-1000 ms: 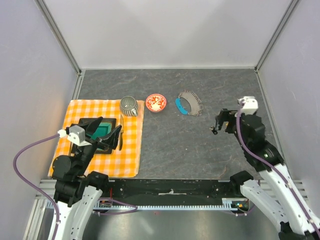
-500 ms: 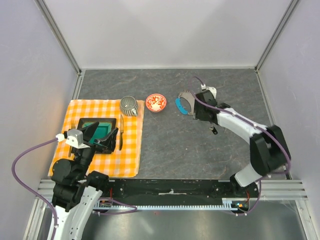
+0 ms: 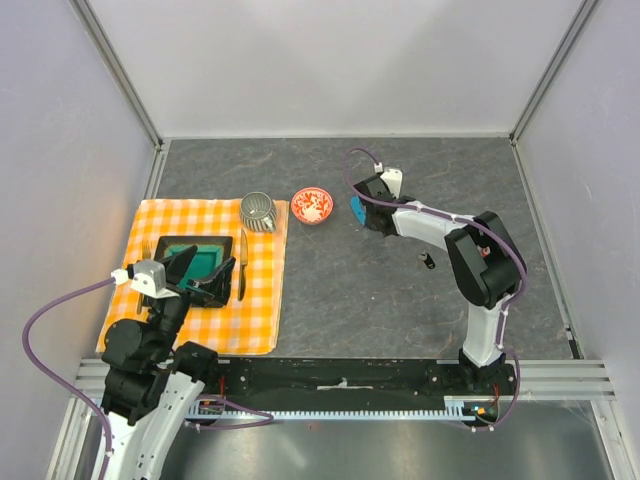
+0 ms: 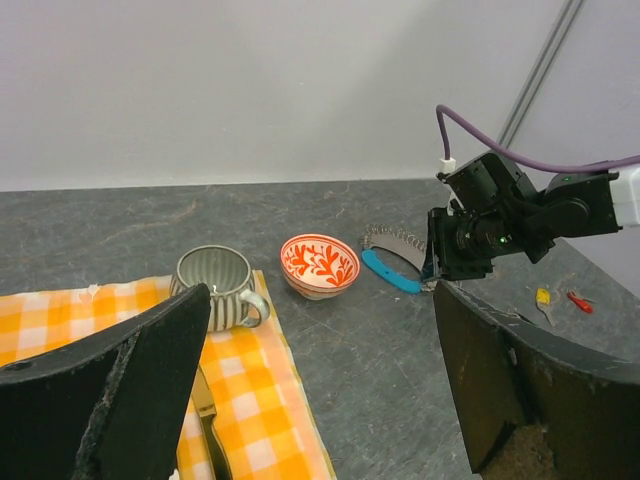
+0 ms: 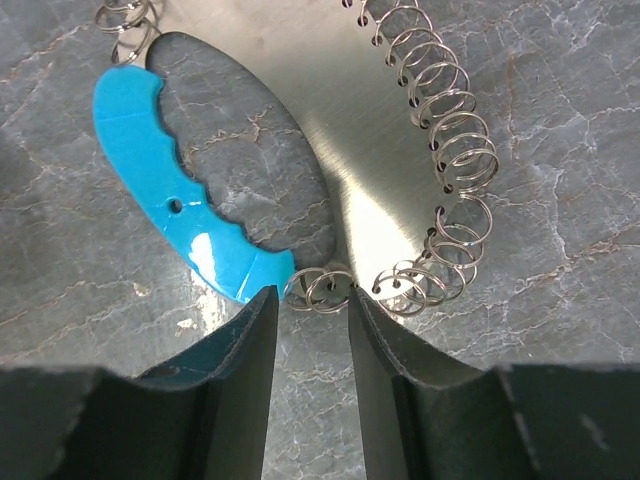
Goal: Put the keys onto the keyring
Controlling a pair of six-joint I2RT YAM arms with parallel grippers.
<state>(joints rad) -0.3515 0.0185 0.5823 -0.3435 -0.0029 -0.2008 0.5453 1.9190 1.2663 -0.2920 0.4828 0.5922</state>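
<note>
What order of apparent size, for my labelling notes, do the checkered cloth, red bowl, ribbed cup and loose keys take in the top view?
1. checkered cloth
2. red bowl and ribbed cup, too alike to rank
3. loose keys, tiny

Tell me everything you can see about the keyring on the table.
The keyring is a curved plate of brushed silvery metal, its outer edge fringed with many small wire rings. A glossy blue crescent tag with a scalloped edge and a small hole closes the loop. It lies flat on the dark stone-patterned table, right of the red bowl in the top view. The right tool straddles two rings beside the tag's end; whether it grips them is unclear.
</note>
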